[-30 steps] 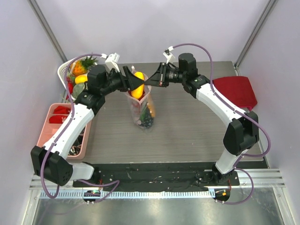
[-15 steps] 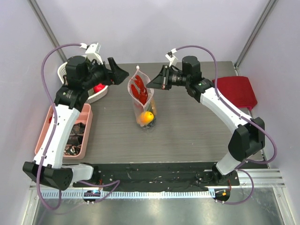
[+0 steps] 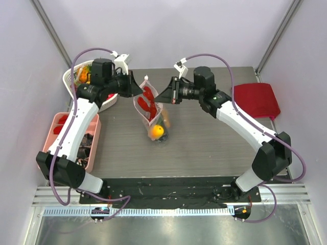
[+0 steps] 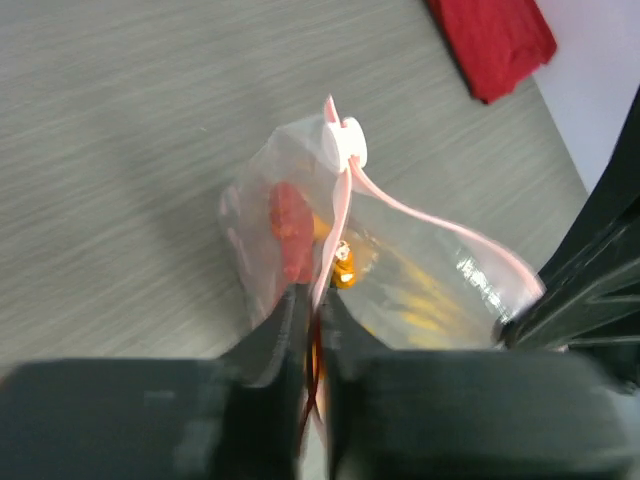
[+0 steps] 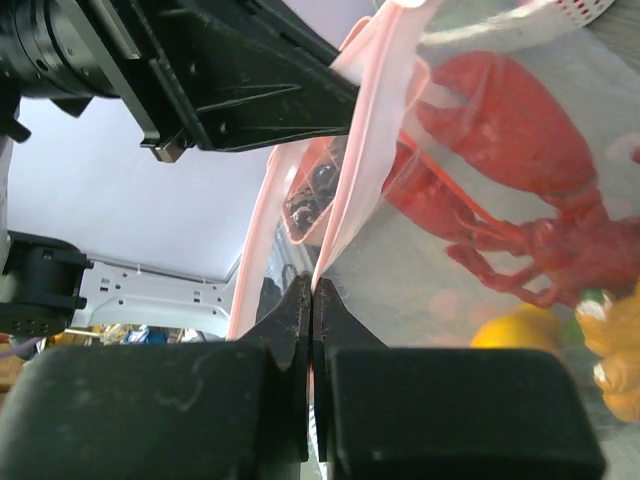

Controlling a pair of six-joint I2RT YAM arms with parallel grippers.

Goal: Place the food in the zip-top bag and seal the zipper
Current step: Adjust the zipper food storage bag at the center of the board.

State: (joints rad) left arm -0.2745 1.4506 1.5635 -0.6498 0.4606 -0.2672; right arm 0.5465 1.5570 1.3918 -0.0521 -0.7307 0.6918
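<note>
A grey wood-grain table top [image 3: 214, 148] lies under a clear, floppy zip-top bag [image 3: 152, 116] of thin glossy plastic, which hangs over the table's middle between two black grippers; whether its bottom rests on the boards I cannot tell. Left of the bag and nearer the arm bases sits a pink, rigid compartment tray [image 3: 51, 135], and well apart on the bag's right lies a flat, dark red cloth [image 3: 255, 99] with a soft matte weave. Left of the bag and farther back stands a white perforated plastic basket [image 3: 68, 75] with bright toy fruit in it. Inside the bag, in its upper part, is a big bright red plastic lobster [image 5: 520, 140], smooth and shiny, its long claws pointing up; below it, near the bag's bottom, lies a rounded yellow-orange piece [image 3: 157, 131], with a dark piece [image 3: 165, 121] just beside it, too blurred to name. The left gripper [image 4: 312, 310] meets the bag's mouth from the left, its jaws pressed together on the thin pale pink press-seal zipper [image 4: 430, 225]. The right gripper [image 5: 312, 290] pinches the same strip from the bag's right, jaws squeezed flat on it. Between the two grips the strip's sides stand apart, and a small white slider tab [image 4: 345, 140] sits at the bag's far corner
</note>
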